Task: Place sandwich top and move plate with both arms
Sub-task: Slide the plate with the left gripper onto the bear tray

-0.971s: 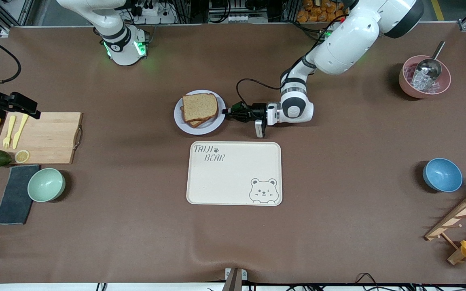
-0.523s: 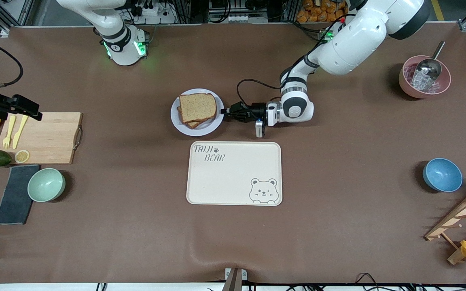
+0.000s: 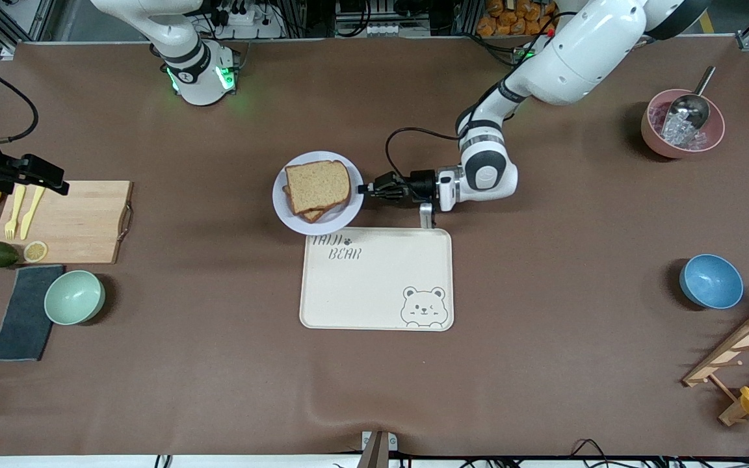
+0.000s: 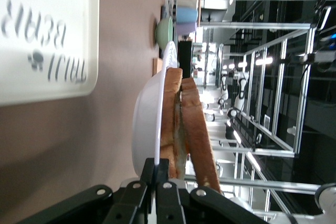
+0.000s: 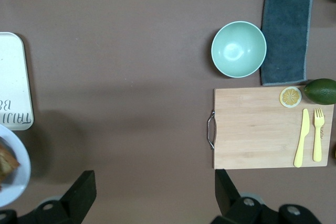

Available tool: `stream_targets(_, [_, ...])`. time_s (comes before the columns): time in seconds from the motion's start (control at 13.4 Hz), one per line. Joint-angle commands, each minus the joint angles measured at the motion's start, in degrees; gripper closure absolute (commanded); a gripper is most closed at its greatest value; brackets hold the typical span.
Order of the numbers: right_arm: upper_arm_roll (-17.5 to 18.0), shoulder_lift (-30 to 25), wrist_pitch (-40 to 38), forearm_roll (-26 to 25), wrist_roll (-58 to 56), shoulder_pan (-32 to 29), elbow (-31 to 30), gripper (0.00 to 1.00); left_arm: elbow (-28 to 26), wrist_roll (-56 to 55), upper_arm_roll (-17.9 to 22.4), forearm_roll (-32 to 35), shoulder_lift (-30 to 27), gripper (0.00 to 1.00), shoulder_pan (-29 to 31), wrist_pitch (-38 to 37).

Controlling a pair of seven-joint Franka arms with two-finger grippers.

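Plate lifted off table, its nearer rim overlapping tray edge at lettered corner. Sandwich top already on stack, slightly askew over lower slice. Left gripper clamped on plate rim at side toward left arm's end, plate held level. Right gripper spread wide, empty, up over table near cutting board, waiting. Step in hand, by my judgement: carrying plate to tray. Next move calls for level travel over tray centre, gentle lowering, then release; tilt risks sliding bread.
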Motion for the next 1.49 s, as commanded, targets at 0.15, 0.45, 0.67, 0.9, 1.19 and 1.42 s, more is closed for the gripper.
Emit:
stream_targets(0.15, [0.46, 0.51, -0.51, 0.21, 0.28, -1.21, 0.31, 0.0, -0.88, -2.86, -0.97, 5.89, -1.76, 1.0, 7.57, -0.45])
stream_targets(0.45, [0.46, 0.86, -0.51, 0.21, 0.28, -1.12, 0.13, 0.0, -0.53, -4.63, -0.79, 9.23, -1.77, 1.0, 11.78, -0.45])
stream_targets(0.67, [0.46, 0.95, -0.43, 0.21, 0.37, -1.12, 0.05, 0.0, 0.34, -5.33, -0.53, 13.63, -1.15, 1.0, 14.87, -0.45])
stream_targets(0.9, [0.55, 1.3, -0.16, 0.21, 0.37, -0.86, -0.13, 0.0, 1.92, -6.04, -0.53, 13.64, 0.69, 1.0, 15.4, -0.53])
stream_targets(1.19, [0.46, 1.39, -0.16, 0.21, 0.37, -0.86, -0.13, 0.0, 4.47, -7.35, -0.35, 13.55, 2.18, 1.0, 16.36, -0.54])
stream_targets(1.42, [0.46, 1.47, 0.01, 0.21, 0.37, -0.94, -0.13, 0.0, 5.97, -6.91, 0.17, 13.64, 4.39, 1.0, 17.33, -0.8])
